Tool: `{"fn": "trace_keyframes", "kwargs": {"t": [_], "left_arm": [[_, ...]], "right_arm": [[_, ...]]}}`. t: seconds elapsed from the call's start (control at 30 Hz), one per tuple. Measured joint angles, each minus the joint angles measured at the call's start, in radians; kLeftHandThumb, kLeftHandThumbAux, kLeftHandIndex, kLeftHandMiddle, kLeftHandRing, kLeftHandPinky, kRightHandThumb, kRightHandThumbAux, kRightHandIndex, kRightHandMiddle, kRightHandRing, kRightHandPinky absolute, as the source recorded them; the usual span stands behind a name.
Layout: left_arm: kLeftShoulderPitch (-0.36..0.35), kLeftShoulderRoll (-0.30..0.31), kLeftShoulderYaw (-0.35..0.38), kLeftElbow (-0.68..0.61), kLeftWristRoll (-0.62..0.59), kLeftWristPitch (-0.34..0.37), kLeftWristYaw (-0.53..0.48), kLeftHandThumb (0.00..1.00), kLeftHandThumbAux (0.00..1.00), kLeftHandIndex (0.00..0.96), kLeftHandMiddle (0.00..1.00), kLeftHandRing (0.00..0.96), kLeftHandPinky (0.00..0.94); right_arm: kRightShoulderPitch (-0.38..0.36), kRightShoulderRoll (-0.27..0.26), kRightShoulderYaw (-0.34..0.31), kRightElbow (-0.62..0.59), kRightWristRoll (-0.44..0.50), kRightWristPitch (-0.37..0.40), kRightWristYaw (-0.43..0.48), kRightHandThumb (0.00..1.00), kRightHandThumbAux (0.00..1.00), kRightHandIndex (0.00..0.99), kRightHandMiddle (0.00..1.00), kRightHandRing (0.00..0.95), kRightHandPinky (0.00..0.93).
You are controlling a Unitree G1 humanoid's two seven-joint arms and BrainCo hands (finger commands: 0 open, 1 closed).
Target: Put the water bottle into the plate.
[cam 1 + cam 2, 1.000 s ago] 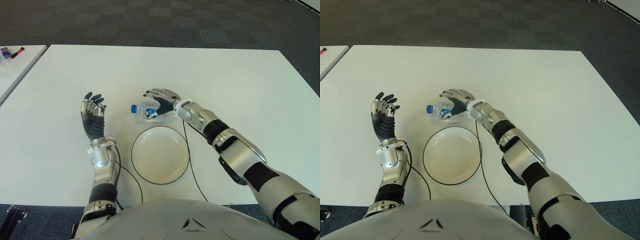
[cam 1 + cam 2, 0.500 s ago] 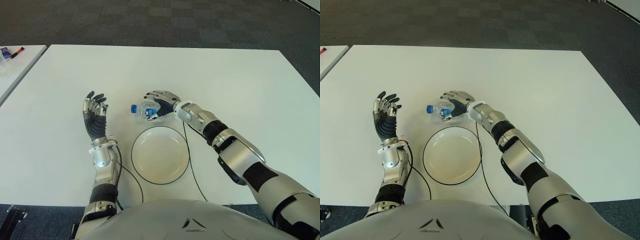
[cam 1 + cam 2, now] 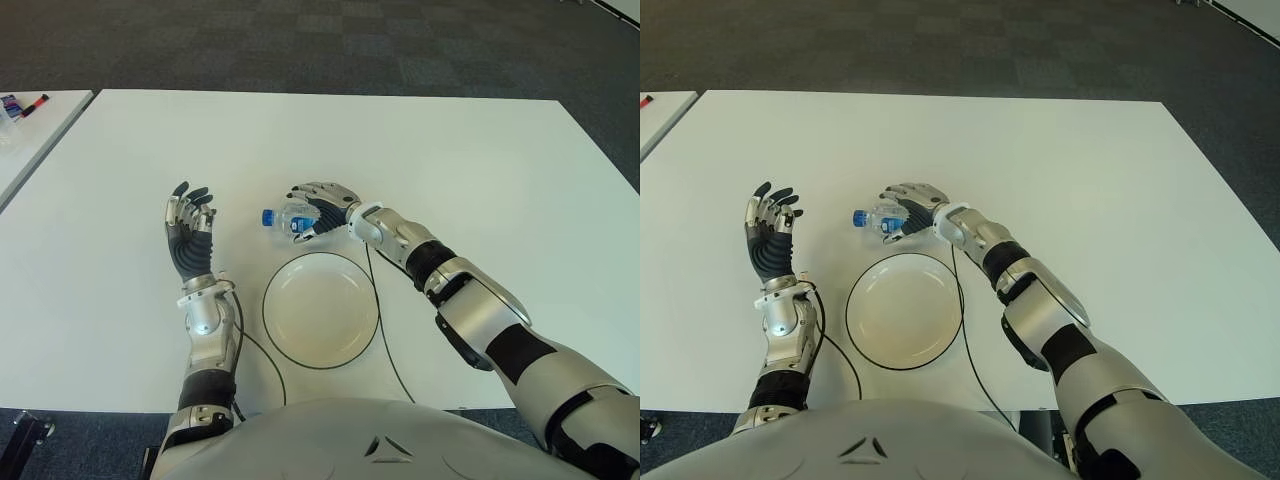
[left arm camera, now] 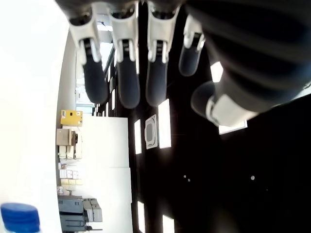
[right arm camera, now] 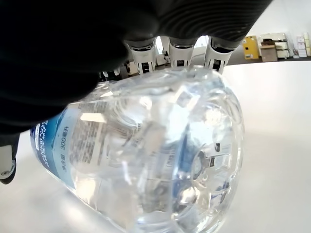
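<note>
A small clear water bottle (image 3: 283, 217) with a blue cap lies on its side on the white table (image 3: 480, 170), cap toward my left. My right hand (image 3: 312, 208) covers its base end. In the right wrist view the fingers (image 5: 175, 48) curl over the bottle (image 5: 160, 155) and the thumb presses its label side, but the hand is still nearly open around it. The white plate (image 3: 320, 312) with a dark rim sits just nearer me than the bottle and holds nothing. My left hand (image 3: 188, 228) is held upright left of the plate, fingers (image 4: 121, 73) spread and holding nothing.
A black cable (image 3: 385, 335) runs from my right wrist past the plate's right side to the near table edge; another loops by my left forearm. A second white table (image 3: 30, 125) with markers stands at the far left across a gap.
My right hand's fingers have curled closer around the bottle. The bottle, the plate and my left hand have hardly moved.
</note>
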Motion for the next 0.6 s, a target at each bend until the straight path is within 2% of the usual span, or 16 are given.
{"fn": "trace_keyframes", "kwargs": {"t": [0.6], "left_arm": [[0.019, -0.013, -0.005, -0.062, -0.008, 0.040, 0.000, 0.618, 0.587, 0.188, 0.302, 0.314, 0.353]], "right_arm": [[0.000, -0.016, 0.004, 0.000, 0.001, -0.035, 0.007, 0.369, 0.405, 0.038, 0.076, 0.108, 0.155]]}}
